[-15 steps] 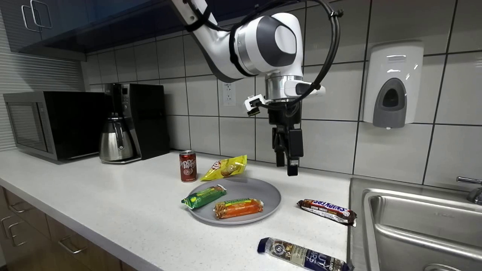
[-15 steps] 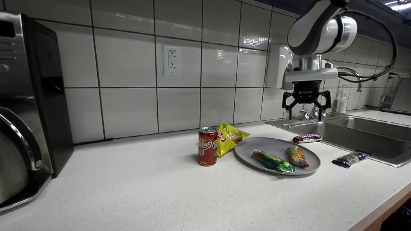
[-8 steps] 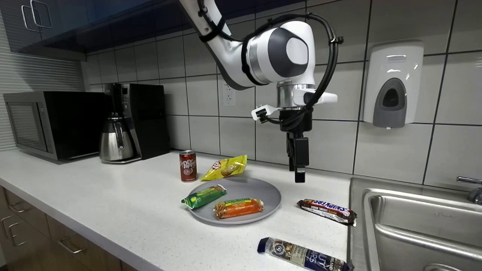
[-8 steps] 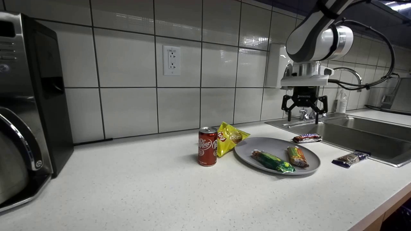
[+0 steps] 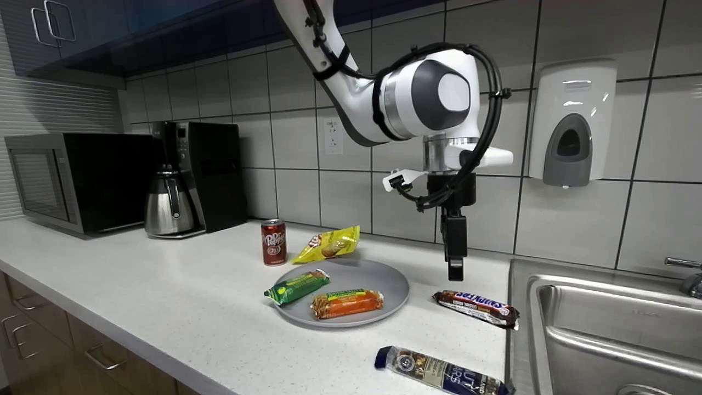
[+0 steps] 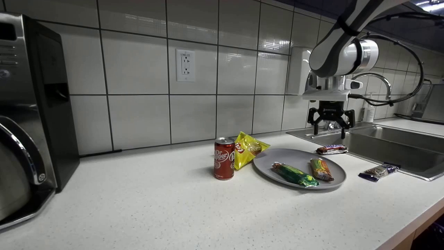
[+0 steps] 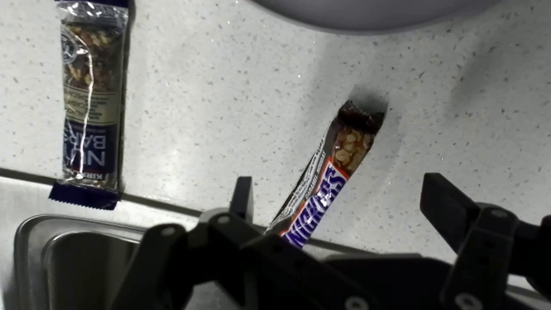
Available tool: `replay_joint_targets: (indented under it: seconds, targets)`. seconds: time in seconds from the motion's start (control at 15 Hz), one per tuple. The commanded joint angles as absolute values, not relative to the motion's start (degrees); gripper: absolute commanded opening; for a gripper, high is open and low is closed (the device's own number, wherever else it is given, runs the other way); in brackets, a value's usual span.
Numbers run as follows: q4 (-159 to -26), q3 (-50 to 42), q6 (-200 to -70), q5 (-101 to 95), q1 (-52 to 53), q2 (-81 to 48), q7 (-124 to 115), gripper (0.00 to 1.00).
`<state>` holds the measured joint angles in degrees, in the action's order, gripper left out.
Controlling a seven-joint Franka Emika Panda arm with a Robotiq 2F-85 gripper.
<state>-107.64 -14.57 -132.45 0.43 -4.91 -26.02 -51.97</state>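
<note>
The claw (image 6: 329,134) hangs wide and empty above the Snickers bar (image 7: 320,193), which lies on the table (image 7: 206,112), presumably steady under its own weight. To the claw's side lies the nut bar (image 7: 91,107), one end over the sink rim (image 7: 26,196).

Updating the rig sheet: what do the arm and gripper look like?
Arm: rounded white casing, dark grey panels, silver collar; external black cables, black straps, white bracket. Gripper: black, angular jointed linkages, flat-sided fingers, round metallic pivots, small pale lettering on the body, too blurred to read.
</note>
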Motion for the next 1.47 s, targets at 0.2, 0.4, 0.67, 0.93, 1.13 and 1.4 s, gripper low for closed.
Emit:
replay_joint_targets:
  seconds: [0.2, 0.4, 0.67, 0.93, 1.13, 1.4]
  targets:
    - [-103.83, -15.20, -133.00, 2.42, -5.82, -30.26, -57.94, 1.00]
    - [-103.20, -15.29, -133.02, 3.04, -6.19, -31.44, -59.62, 1.00]
    - [-102.73, -15.53, -132.88, 3.85, -6.73, -32.65, -60.54, 1.00]
    - [-102.44, -15.53, -132.97, 4.39, -7.35, -33.44, -61.24, 1.00]
    - [-102.28, -15.55, -133.16, 4.56, -7.53, -33.77, -61.72, 0.74]
    - [-102.25, -15.59, -133.29, 4.48, -7.56, -33.89, -61.90, 0.54]
